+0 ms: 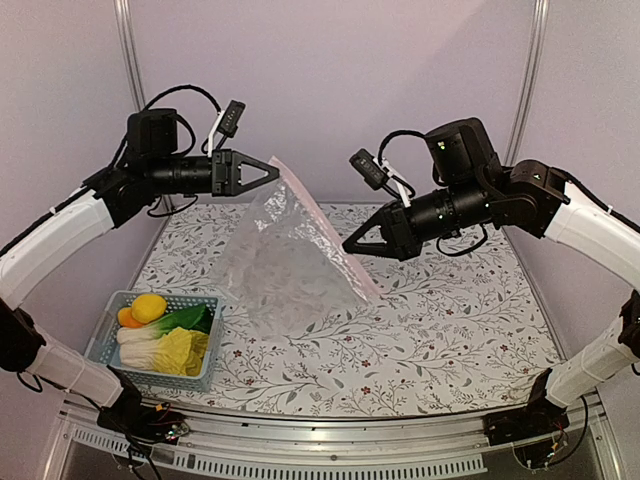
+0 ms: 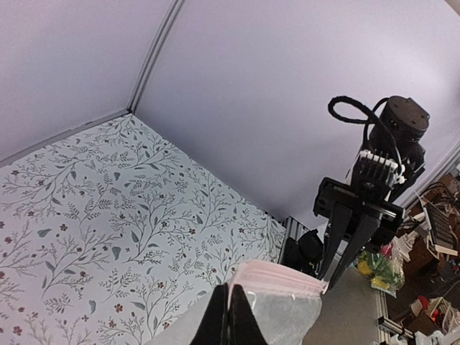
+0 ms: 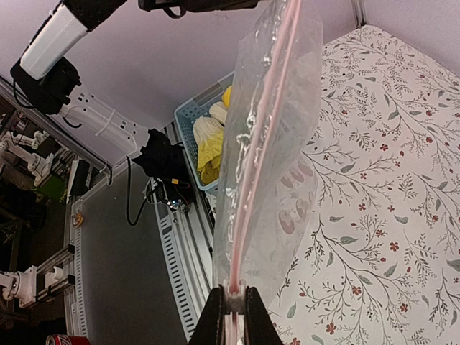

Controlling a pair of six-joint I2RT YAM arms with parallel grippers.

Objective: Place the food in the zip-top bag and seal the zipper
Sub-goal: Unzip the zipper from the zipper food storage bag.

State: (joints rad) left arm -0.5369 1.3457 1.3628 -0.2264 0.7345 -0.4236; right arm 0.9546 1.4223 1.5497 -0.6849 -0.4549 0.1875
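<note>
Above the worktop, zip-top bag hung by its zipper, left fingers and right fingers both clamped tight on that strip. Light, limp, slippery; probably best gripped there. Nearby, food in basket.

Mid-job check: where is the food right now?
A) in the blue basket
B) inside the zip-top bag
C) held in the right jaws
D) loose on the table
A: the yellow fruit, orange fruit, bok choy and napa cabbage all lie in the blue basket, while the raised zip-top bag holds nothing.
</note>
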